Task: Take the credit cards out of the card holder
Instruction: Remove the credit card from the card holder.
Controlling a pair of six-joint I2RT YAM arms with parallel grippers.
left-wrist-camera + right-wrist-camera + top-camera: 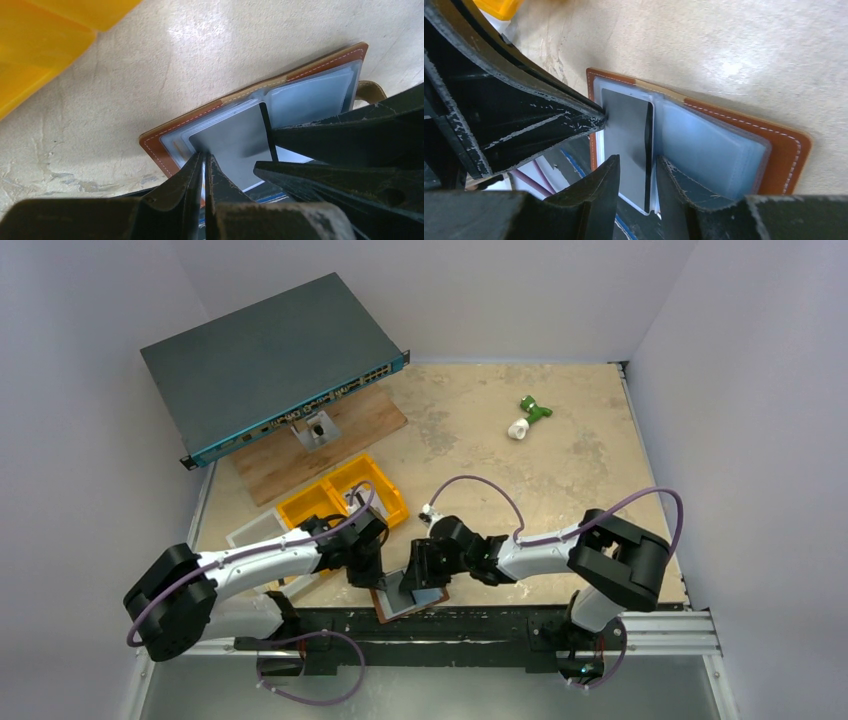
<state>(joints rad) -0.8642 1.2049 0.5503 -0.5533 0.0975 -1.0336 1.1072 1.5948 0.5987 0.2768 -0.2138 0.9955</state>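
The brown card holder [382, 606] lies open at the table's near edge, partly over it, its clear sleeves up; it also shows in the left wrist view [156, 148] and the right wrist view [795, 150]. A grey credit card [232, 140] sticks out of the left sleeve [624, 135]. My left gripper [204, 161] is shut on that card's corner. My right gripper [636, 172] is open, one finger on each side of the card's dark inner edge, its right finger [684, 185] resting on the pale blue sleeves [709, 145]. In the top view both grippers [372, 575] [420, 578] meet over the holder.
A yellow bin [345, 500] stands just behind my left gripper, next to a white tray [255, 532]. A wooden board [300, 450] and a dark network switch [270, 360] are at the back left. A green and white object [528, 417] lies at the back right.
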